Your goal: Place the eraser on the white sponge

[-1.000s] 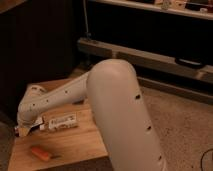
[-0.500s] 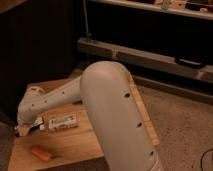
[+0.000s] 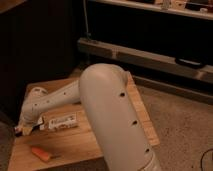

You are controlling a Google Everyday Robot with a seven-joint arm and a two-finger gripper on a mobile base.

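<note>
At the near left edge of the light wooden table (image 3: 75,144), the white arm's two-finger gripper (image 3: 25,130) sits low over the boards, its wrist housing angled down and to the left. Its jaws stand wide, and the view does not show them closed on anything.

Just right of the gripper lies a flat dark bar with a pale face, the eraser (image 3: 37,125). It rests on the tabletop between the gripper and a white labelled oblong pack (image 3: 62,121). The eraser's left end runs in under the gripper and is partly hidden there, so it cannot be told whether the jaws touch it or only hang beside it. Its right end comes close to the pack's left end. The pack lies flat, long side running left to right.

Nearer and slightly right of the gripper, an orange stick-like item (image 3: 41,153) lies well apart from the eraser, on bare wood by the near edge.

A thick white rounded arm link (image 3: 116,120) fills the middle of the view and covers much of the table's right half. A slimmer white forearm (image 3: 52,100) reaches from it leftward to the wrist.

Beyond the table stands a dark shelving unit with a grey metal rail (image 3: 150,55), and speckled flooring (image 3: 185,120) spreads to the right.
</note>
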